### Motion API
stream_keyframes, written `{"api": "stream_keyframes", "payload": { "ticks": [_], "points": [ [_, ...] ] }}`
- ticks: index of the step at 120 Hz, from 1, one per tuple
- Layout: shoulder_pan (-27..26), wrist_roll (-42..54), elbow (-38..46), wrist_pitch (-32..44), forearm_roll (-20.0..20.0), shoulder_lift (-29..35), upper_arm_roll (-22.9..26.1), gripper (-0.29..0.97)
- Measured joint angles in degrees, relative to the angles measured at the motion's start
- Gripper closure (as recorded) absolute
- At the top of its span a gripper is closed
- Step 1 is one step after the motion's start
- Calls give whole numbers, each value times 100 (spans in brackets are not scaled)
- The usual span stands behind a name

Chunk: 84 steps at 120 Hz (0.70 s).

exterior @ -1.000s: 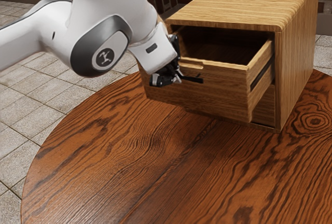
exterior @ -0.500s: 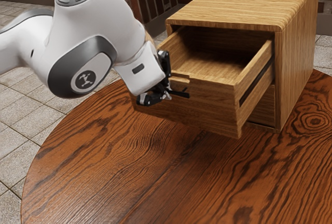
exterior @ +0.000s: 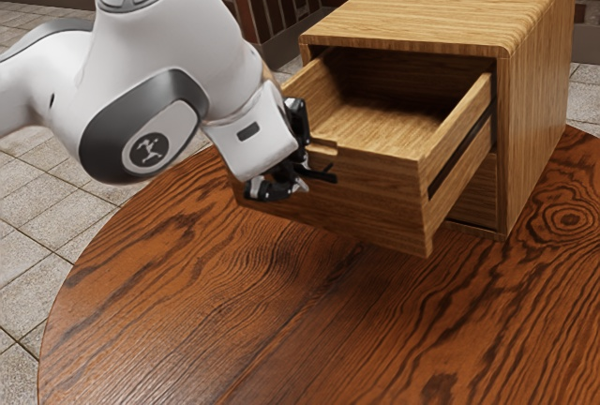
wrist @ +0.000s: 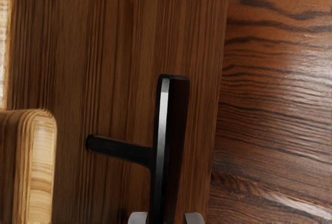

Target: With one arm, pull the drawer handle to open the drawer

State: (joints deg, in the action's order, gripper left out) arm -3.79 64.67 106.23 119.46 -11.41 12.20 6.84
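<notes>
Your gripper [exterior: 296, 179] is pinched on the drawer handle [exterior: 321, 176]. In the wrist view, the two pale fingertips [wrist: 138, 218] sit tight against either side of the handle's black bar [wrist: 169, 130], with only the bar's width between them. The handle is a flat, matte black strip with a lighter bevelled edge. A short black stem runs from it to the drawer front.

That drawer [exterior: 375, 194] is a box of light, straight-grained wood, and it stands well out of the cabinet [exterior: 450, 7] toward the exterior view's left. Its front hangs over the table [exterior: 281, 311]. From the side camera you can see into it: plain wooden floor and walls. In the wrist view, a pale board [wrist: 28, 167] with a rounded, layered edge shows next to the darker front panel.

The cabinet is a square-cornered block with the same striped oak look and softly rounded top edges. It rests on the round table, which is glossy reddish-brown wood with bold dark grain and a knot. The white arm [exterior: 141, 96] reaches in from the exterior view's left, above grey floor tiles [exterior: 47, 199].
</notes>
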Motion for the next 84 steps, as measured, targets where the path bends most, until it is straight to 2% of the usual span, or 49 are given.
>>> {"api": "stream_keyframes", "payload": {
  "ticks": [8,37,72,78,84],
  "points": [
    [-6,1,-7,-38,3,13,1,71],
    [-28,-2,-12,-120,14,40,-12,63],
    [-17,13,-40,-199,15,335,-32,49],
    [-12,16,-282,-318,10,408,-7,48],
    [-18,6,-1052,-663,12,378,78,46]
  ]
}}
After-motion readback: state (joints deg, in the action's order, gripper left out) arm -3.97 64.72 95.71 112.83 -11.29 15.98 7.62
